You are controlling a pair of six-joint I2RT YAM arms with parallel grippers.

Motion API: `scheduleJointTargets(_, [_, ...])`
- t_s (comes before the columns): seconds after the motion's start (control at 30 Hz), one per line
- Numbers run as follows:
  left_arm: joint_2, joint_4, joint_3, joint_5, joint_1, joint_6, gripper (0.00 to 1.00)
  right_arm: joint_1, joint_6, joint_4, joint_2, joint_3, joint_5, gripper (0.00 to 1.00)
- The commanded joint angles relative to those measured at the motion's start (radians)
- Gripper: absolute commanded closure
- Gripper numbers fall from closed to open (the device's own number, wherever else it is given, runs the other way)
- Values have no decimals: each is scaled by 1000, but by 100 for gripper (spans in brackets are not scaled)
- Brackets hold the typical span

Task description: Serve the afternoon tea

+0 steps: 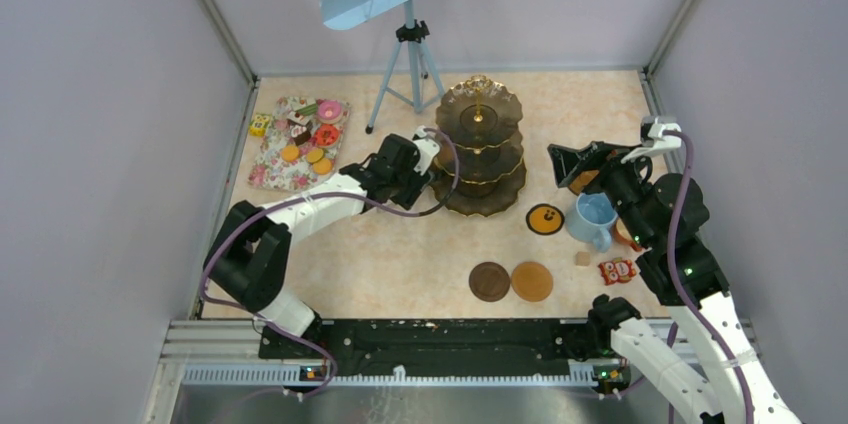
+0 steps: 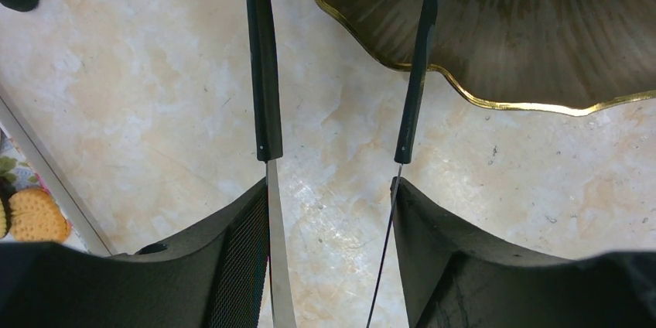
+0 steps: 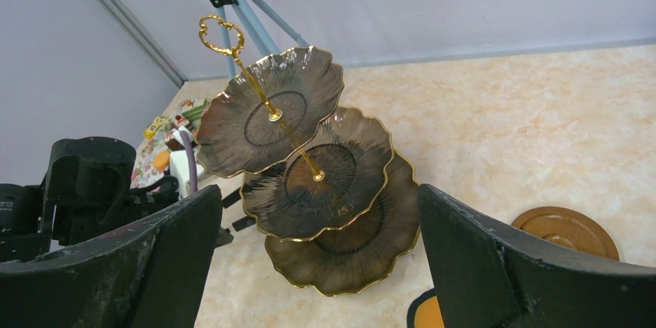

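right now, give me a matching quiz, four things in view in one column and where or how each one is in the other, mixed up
1 stand
2 light blue mug
3 cakes
4 black tongs

a held in the left gripper
b on the floral mat, far left
c all three tiers empty
d upright, just right of the stand

Pairs: 1-c, 2-d, 3-b, 4-a

Slim black-handled metal tongs [image 2: 263,96] sit clamped in the left gripper [image 2: 329,189], one arm crossing the dark scalloped gold-rimmed plate [image 2: 526,26].
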Motion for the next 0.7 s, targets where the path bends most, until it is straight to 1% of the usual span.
scheduleJointTargets(0.0, [-76, -6, -23, 2, 0, -33, 39, 13, 6, 50, -4, -2, -3, 6])
scheduleJointTargets(0.23, [-177, -95, -69, -38, 1, -76, 40, 12, -1, 39, 3, 0, -9, 6])
scheduleJointTargets(0.33, [-227, -138, -79, -66, 1, -98, 41, 13, -7, 27, 7, 7, -12, 6])
scheduleJointTargets(0.53, [-282, -227, -69, -154, 2, -161, 42, 13, -48, -1, 35, 42, -19, 6])
scheduleJointTargets(0.67, [-294, -291, -60, -230, 6, -214, 42, 13, -40, -81, 68, 64, -6, 7])
